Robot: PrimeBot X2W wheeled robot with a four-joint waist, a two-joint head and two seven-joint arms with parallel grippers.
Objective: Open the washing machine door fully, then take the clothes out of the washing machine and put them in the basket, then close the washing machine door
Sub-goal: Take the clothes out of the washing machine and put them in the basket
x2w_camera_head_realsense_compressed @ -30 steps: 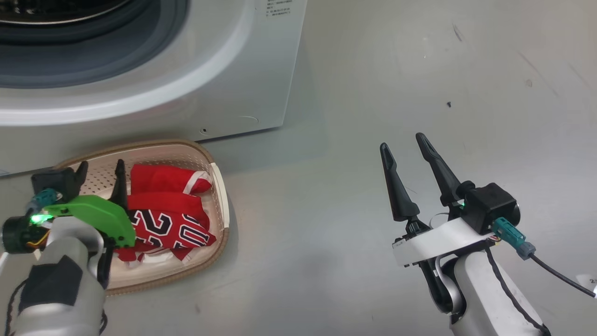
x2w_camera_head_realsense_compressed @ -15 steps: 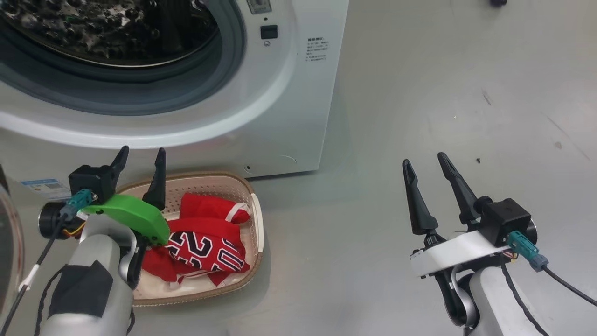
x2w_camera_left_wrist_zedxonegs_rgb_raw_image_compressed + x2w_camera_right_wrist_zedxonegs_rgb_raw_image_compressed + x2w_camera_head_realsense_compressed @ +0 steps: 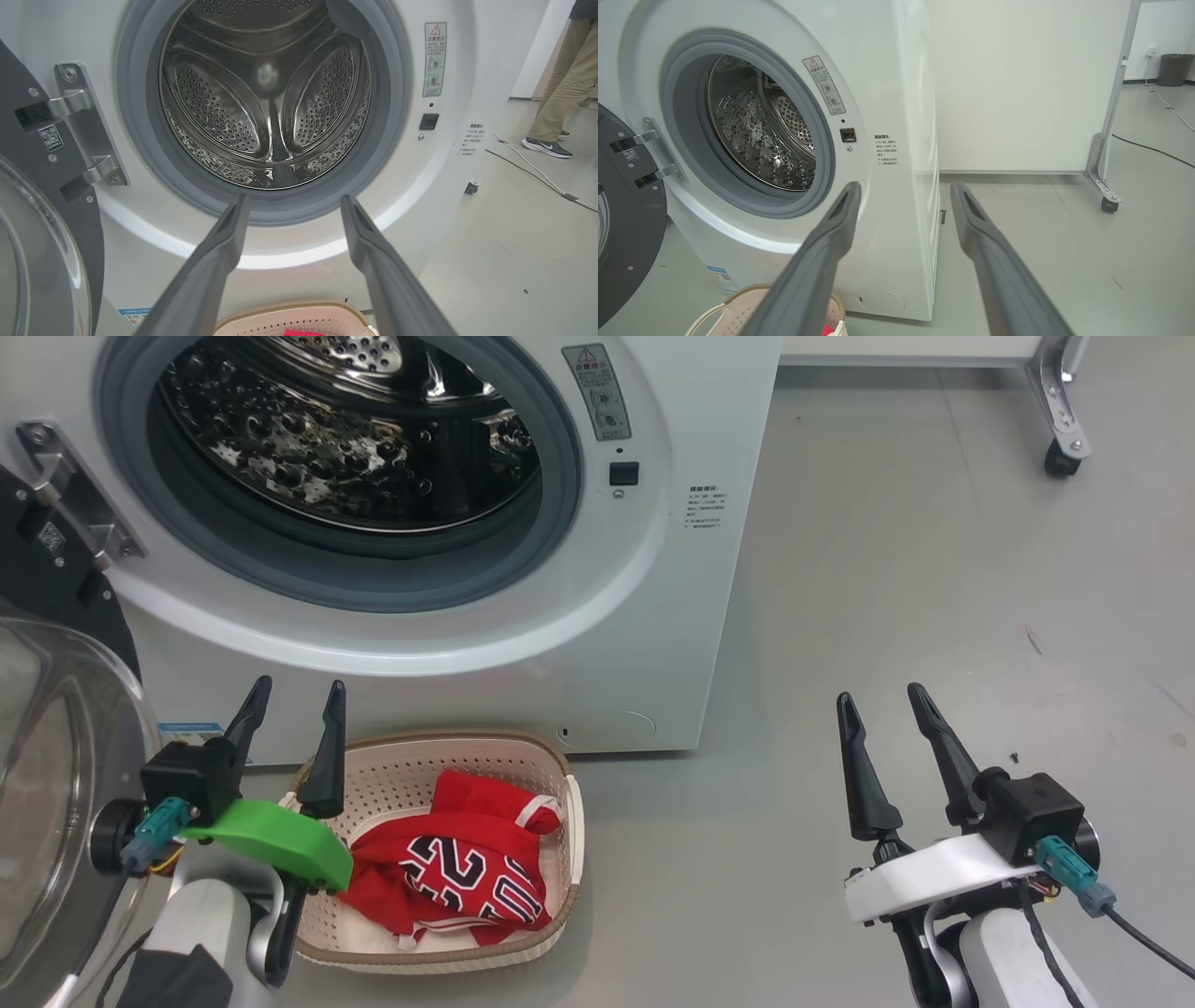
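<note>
The washing machine stands with its steel drum bare inside. Its door hangs swung out at the left, glass bowl facing me, and shows again as the door and the door. On the floor before the washer sits the basket, holding the red clothes with the number facing up. My left gripper is open and empty over the basket's left rim, fingers pointing at the drum mouth. My right gripper is open and empty over bare floor to the right.
A white partition on a caster stands behind the washer to the right. A person's legs and a floor cable are at the right. A dark bin sits far back. Grey floor spreads to the right of the basket.
The head camera has tilted up, bringing the drum and door into view. My left gripper has risen from inside the basket to above its left rim, still open. The clothes stay in the basket.
</note>
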